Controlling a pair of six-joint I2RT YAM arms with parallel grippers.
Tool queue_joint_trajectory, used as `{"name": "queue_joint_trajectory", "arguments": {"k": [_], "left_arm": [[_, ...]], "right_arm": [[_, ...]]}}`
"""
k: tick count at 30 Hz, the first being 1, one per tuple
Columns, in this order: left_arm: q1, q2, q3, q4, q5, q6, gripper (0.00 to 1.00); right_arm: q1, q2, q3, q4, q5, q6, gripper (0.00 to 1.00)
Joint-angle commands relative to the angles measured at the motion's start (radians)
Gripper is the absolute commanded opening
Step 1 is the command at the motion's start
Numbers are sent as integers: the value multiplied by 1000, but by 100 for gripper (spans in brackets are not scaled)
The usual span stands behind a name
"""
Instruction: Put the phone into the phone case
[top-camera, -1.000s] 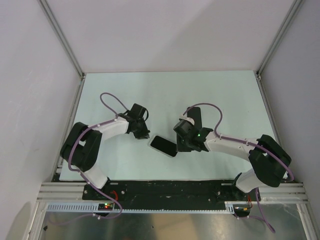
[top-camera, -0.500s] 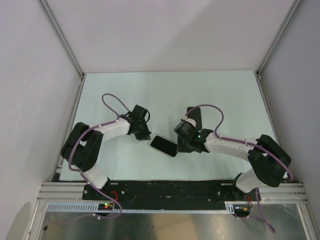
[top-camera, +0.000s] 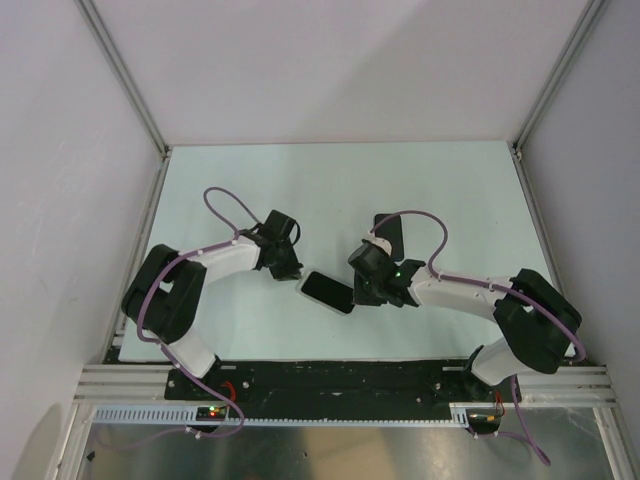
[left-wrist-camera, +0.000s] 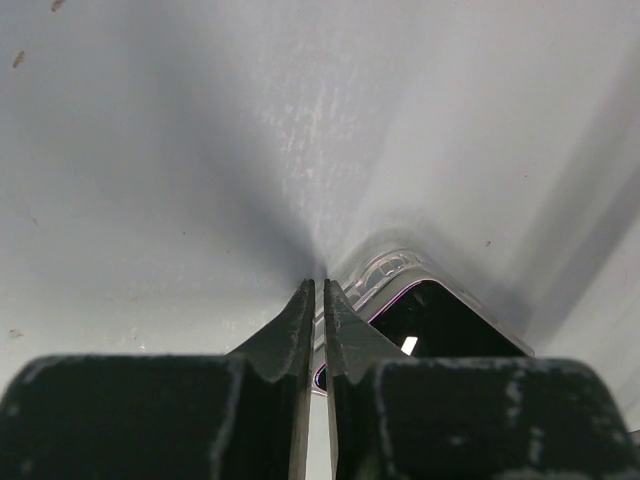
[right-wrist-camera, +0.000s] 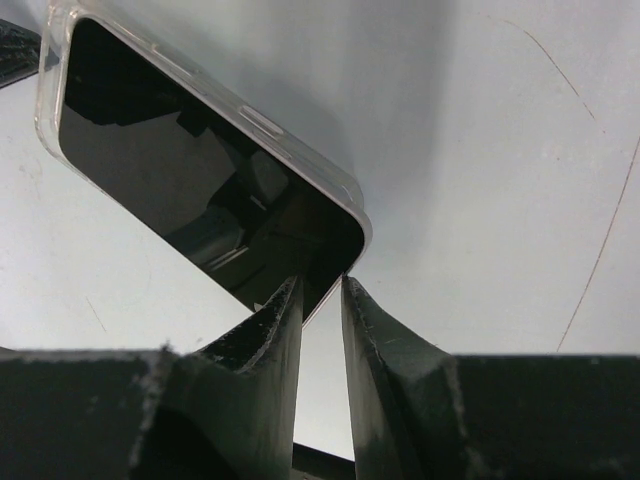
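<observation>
Worktop (top-camera: 440, 190): pale, smooth, low friction by the look of it, so I'd expect anything pushed sideways to skate

Phone (top-camera: 328, 291): lies flat, screen up, in the middle of the near half, between the two arms. Thin rigid slab with a glossy glass face. Likely dense for its size, slippery, and won't flex. I'd press on the corners and edge frame, not the middle of the screen

Phone case (right-wrist-camera: 250, 122): clear shell already around the phone. The rim shows along the far long side and both far corners in the right wrist view, and round one corner in the left wrist view. Probably soft and springy, with a thin lip that peels back easily. Can't tell if the corner nearest the right arm is fully seated

Hold: best bet is the short ends or long side edges, pinching case and phone together. A nip on the lip alone would likely just bend it

Left fingers (left-wrist-camera: 300, 320): nearly clenched, only a thin slit, tips at the case's corner. Can't tell if they nip the rim or just rest beside it

Right fingers (right-wrist-camera: 275, 330): narrowly parted, tips at the opposite corner. Can't tell if anything is actually pinched
</observation>
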Motion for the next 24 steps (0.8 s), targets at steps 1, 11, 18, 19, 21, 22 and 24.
{"name": "queue_joint_trajectory", "arguments": {"k": [1,11,18,19,21,22,24], "left_arm": [[-20,0,-18,19,18,-10,11],[-42,3,-34,25,16,-21,11],[-44,-8,-33,26,19,-20,11],[-45,-8,-32,25,20,-20,11],[-45,-11,-34,25,18,-24,11],[-45,-13,-36,25,19,-26,11],[-45,-15,-40,25,16,-29,11]], "right_arm": [[4,21,2,45,15,21,27],[10,50,33,39,25,20,26],[17,36,73,3,55,4,26],[16,39,76,1,54,3,26],[19,46,84,-6,56,1,27],[19,48,86,-13,62,0,29],[21,41,87,-33,79,1,34]]}}
